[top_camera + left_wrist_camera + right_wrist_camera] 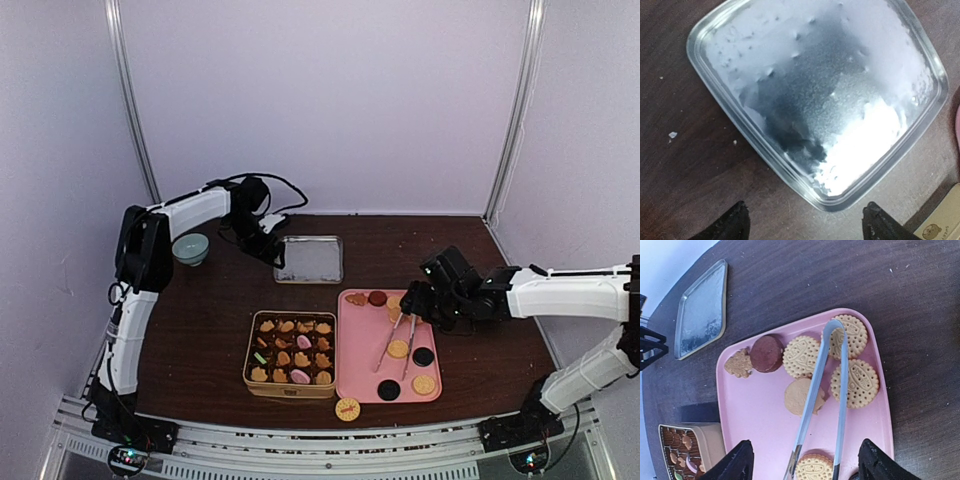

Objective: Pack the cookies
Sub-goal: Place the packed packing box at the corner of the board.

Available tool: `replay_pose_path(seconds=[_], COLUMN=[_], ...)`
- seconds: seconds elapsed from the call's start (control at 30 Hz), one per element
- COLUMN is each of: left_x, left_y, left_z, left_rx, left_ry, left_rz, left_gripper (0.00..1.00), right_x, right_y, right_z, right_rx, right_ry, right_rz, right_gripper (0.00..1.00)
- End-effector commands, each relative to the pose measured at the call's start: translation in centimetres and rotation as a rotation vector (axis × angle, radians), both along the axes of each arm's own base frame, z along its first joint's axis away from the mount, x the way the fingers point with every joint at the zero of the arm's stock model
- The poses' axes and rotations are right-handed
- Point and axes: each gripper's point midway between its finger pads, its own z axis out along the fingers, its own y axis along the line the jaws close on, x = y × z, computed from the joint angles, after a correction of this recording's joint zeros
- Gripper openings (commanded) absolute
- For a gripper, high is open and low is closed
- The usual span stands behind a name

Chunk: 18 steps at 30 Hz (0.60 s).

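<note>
Dark wood-grain table (200, 330); round embossed cookies (801, 356) on smooth pink tray (755, 410); left tool (805, 220), right tool (807, 465) wide, empty.

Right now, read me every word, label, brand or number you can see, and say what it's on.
No text can be read here.
tan box: small dark print by a round emblem on its corner, too blurred to read.
round cookies: embossed patterns on top, no letters legible.
</note>
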Motion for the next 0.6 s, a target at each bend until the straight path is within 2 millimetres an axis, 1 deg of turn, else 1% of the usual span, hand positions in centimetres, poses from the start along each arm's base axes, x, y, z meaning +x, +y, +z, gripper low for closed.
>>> replay_pose_path(seconds=[0.0, 0.13, 0.27, 0.37, 0.43, 0.57], left_x=[1.3, 1.3, 0.8, 0.6, 0.4, 0.4], left_y=[-0.2, -0.5, -0.9, -0.7, -0.6, -0.4], left_z=[-0.7, -2.1, -3.6, -4.9, -5.5, -5.6], left_rx=[0.012, 0.023, 0.048, 0.077, 0.090, 0.095], left_ry=[-0.001, 0.025, 0.044, 0.059, 0.067, 0.065], left_rz=[0.059, 0.072, 0.063, 0.075, 0.078, 0.085], left_gripper=[0.77, 0.74, 0.74, 0.72, 0.67, 0.53], right_x=[0.3, -0.2, -0.8, -1.4, -1.7, -2.2], right_y=[0.4, 1.4, 2.2, 2.7, 3.2, 3.8], right_z=[3.3, 5.5, 7.3, 8.7, 9.8, 11.1], right_rx=[0.009, -0.019, -0.073, -0.107, -0.122, -0.147], right_ry=[-0.121, -0.189, -0.241, -0.283, -0.315, -0.353], right_rz=[0.001, 0.038, 0.069, 0.087, 0.096, 0.115], right_gripper=[0.72, 0.70, 0.68, 0.67, 0.67, 0.66])
